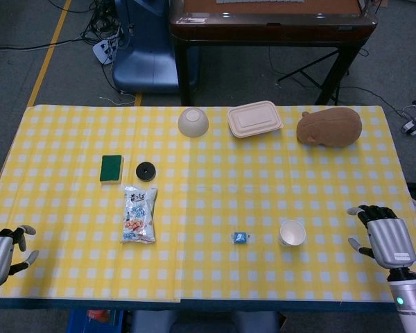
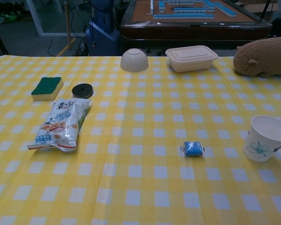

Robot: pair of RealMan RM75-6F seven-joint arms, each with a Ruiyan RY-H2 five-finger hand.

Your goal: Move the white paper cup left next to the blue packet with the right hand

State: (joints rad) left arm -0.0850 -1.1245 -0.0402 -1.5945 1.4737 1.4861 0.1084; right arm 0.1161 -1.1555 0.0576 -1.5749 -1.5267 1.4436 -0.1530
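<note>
Both hands sit at the near corners of the bench (image 1: 208,173), which wears a yellow-and-white checked cloth. In the head view the right hand (image 1: 383,234) hovers at the near right corner with its back turned up and its dark fingers (image 1: 366,211) pointing away from the robot, slightly spread and holding nothing. The white paper cup (image 1: 292,233) stands upright just beyond those fingers toward the bench's middle, apart from them. Farther out on the same side of the fingers lies the blue packet (image 1: 240,238), near the cup but not touching it; the chest view shows the cup (image 2: 265,138) with a faint flower print and the packet (image 2: 193,149) flat on the cloth. The left hand (image 1: 5,251) hovers at the opposite near corner, fingers apart and curled a little, also holding nothing. Ahead of its fingers lies a snack bag (image 1: 139,214), and past that a green sponge (image 1: 111,168) beside a black round lid (image 1: 146,170). Along the far edge sit an upturned bowl (image 1: 193,122), a lidded takeaway box (image 1: 254,118) and a brown plush toy (image 1: 328,127).
</note>
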